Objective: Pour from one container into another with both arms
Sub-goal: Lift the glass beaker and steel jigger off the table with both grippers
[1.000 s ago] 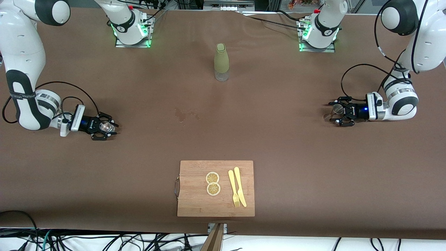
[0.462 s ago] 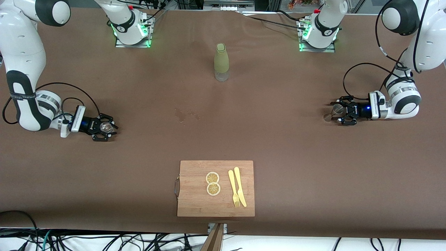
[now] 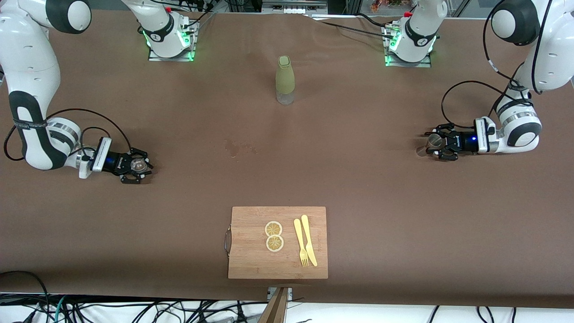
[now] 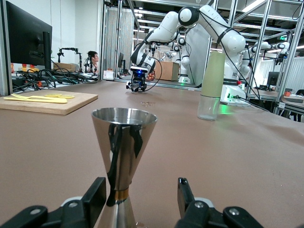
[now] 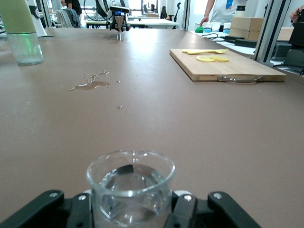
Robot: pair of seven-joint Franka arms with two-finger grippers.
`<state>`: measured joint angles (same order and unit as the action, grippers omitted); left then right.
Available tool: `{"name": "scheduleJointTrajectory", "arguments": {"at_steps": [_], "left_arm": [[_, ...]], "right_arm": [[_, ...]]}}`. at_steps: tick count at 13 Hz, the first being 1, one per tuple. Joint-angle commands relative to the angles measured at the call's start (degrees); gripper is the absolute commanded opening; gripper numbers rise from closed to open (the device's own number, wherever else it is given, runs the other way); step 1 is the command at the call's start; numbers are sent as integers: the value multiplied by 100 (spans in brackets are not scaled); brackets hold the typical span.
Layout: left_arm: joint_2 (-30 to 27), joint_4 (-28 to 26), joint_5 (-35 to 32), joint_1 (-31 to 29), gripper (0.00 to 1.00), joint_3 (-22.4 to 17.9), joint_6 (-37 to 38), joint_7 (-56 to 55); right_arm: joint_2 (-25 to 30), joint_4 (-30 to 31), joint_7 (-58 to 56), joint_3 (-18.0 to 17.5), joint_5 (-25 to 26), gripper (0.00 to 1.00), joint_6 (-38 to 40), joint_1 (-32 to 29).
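Brown table [image 3: 358, 188], right end effector [image 3: 134, 166] gripping glass beaker [image 5: 130, 187], left end effector [image 3: 437, 142] w/ fingers astride jigger [image 4: 124, 142], grip unclear

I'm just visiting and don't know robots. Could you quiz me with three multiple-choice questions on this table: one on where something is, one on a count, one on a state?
1. Where do the two yellow lemon slices lie?
A. on the wooden cutting board
B. on the bare brown table
C. in the glass

2. How many pale yellow plastic utensils lie on the board?
A. one
B. two
C. four

3. What is the right gripper doing?
A. hanging open in the air
B. shut on the small clear glass beaker
C. holding the bottle

Answers:
1 A, both slices rest on the board beside the cutlery.
2 B, a fork and a knife.
3 B, its fingers press the beaker's sides.
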<state>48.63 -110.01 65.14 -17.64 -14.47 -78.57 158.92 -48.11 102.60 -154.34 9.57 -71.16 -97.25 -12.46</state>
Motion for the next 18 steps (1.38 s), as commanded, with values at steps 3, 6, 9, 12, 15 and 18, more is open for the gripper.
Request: {"name": "scheduleJointTrajectory", "arguments": {"at_steps": [3,6,9,12,15,18], "left_arm": [[41,-143,-45,50,56,-74,44,1238],[94,-117,-54,59,35,-65,44,1282],[94,-117,-54,59,0,-74,44,1299],[85,-108,-54,59,0,-56,96,1291],[50,-64,-54,173,0,127,262,1238],[-3,59,191,357,0,671,246,853]], "right_arm": [[257,-21,519,-201,-126,22,197,-108],[416,32,791,-367,-179,22,197,-108],[609,93,1063,-535,-223,22,189,-90],[671,120,1196,-605,-258,22,145,-55],[828,137,1388,-641,-285,22,84,-20],[1057,252,1723,-658,-294,22,-101,146]]}}
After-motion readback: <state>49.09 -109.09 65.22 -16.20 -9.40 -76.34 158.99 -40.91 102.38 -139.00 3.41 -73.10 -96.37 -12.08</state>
